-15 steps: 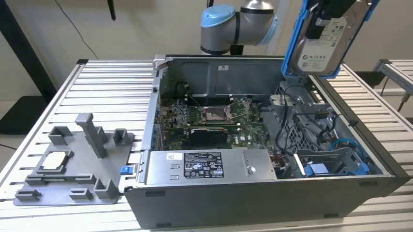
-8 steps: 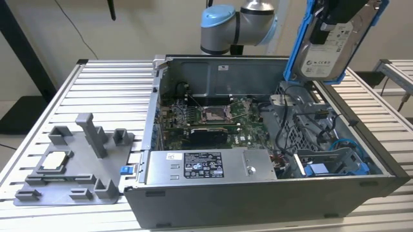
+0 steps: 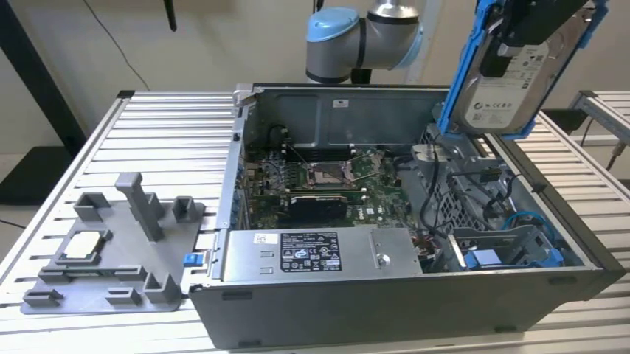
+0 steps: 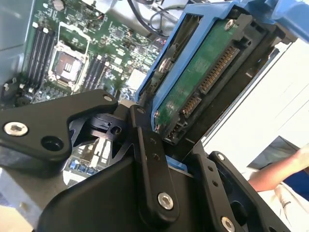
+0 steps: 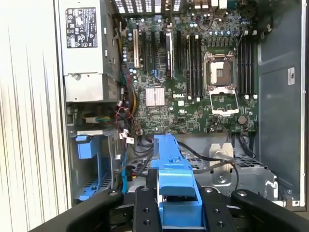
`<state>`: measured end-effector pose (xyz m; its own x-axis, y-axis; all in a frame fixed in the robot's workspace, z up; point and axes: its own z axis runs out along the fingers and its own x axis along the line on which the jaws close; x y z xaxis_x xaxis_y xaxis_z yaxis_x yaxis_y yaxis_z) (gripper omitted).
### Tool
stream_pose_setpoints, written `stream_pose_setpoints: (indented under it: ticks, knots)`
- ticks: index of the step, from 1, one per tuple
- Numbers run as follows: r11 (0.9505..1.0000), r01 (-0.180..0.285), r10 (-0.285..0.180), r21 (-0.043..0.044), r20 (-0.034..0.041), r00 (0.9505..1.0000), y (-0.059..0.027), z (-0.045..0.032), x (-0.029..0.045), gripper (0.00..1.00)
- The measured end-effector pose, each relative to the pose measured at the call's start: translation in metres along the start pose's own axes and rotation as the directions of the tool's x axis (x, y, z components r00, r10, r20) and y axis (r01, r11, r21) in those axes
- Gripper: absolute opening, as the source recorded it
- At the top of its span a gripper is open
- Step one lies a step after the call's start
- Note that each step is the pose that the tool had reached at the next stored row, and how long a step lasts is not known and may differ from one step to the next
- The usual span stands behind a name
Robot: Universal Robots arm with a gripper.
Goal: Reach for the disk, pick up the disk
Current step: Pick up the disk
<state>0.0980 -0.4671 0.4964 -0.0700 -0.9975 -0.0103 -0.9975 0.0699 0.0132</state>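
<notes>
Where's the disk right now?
The disk is in the air at the exterior view's upper right, held in the pincer above the open computer case, label facing the camera; the second wrist view shows its green circuit-board underside.

Even, diffuse light fills the exterior view — the slatted surface [image 3: 147, 125] reads pale and bright, with only soft shadows beside the grey fixture [image 3: 118, 251]. The inside of the computer case [image 3: 325, 110] is dimmer. In the second wrist view the background beside the disk [image 4: 203, 87] is blown out to white, and the black tool [image 4: 145, 164] links close to the lens look soft. The first wrist view is crisp on the motherboard [image 5: 193, 72] — its slatted side is overexposed.
</notes>
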Motion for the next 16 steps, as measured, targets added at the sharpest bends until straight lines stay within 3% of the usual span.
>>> stream_pose_setpoints:
  ticks: [16]
  knots:
    - [1.0000,0.000,0.000,0.0001,-0.0011,1.0000,-0.0014,0.0010,0.0398,0.00]
